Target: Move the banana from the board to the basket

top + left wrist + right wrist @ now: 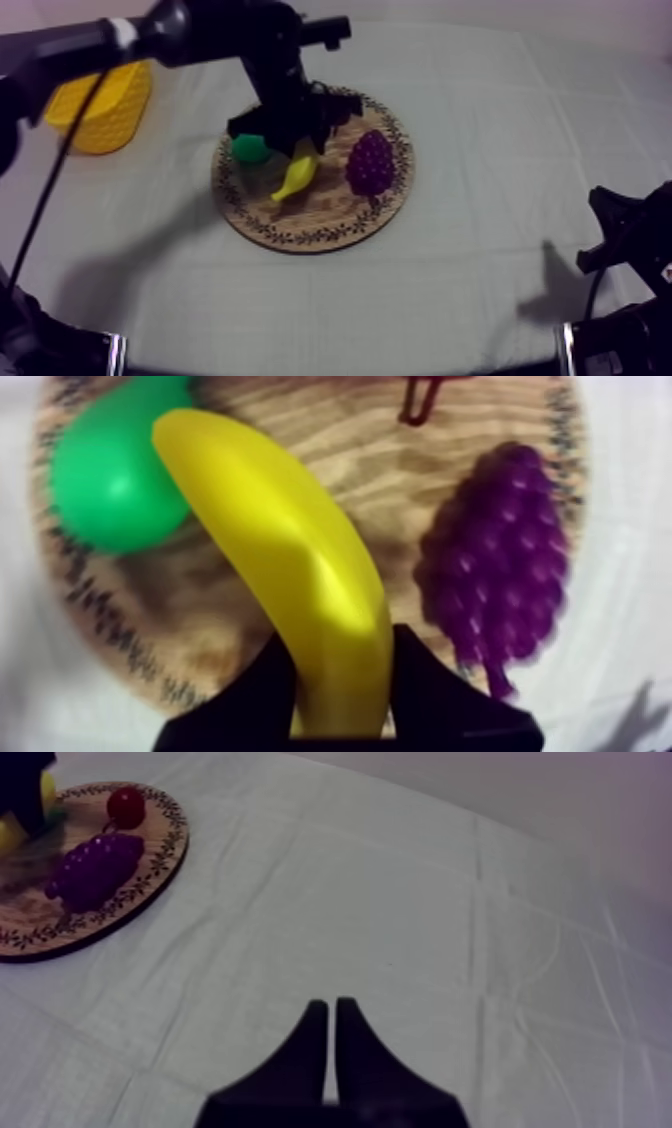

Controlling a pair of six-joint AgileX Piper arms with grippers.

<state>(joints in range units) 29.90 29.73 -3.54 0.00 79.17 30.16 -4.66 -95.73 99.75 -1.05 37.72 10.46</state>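
My left claw [340, 666] is clamped on the banana [280, 546] near one end, a finger each side, over the wooden board [400, 486]. Banana is held up clear of the pear [110, 476] on one side, w/ the grapes [500, 566] just beside on the other. Step in hand, I'd say: grip made, lift under way. The banana is off the wood now. Next calls for the rest of the pull up, clear of pear & grapes, then a swing over to the yellow basket [100, 105] on my left side of the table [480, 120], well apart from the board, & release above it. My right claw [332, 1017] is closed on nothing, idle over bare cloth. Hard to see: in top view my arm covers the grip, the board's far rim & part of the basket's mouth.
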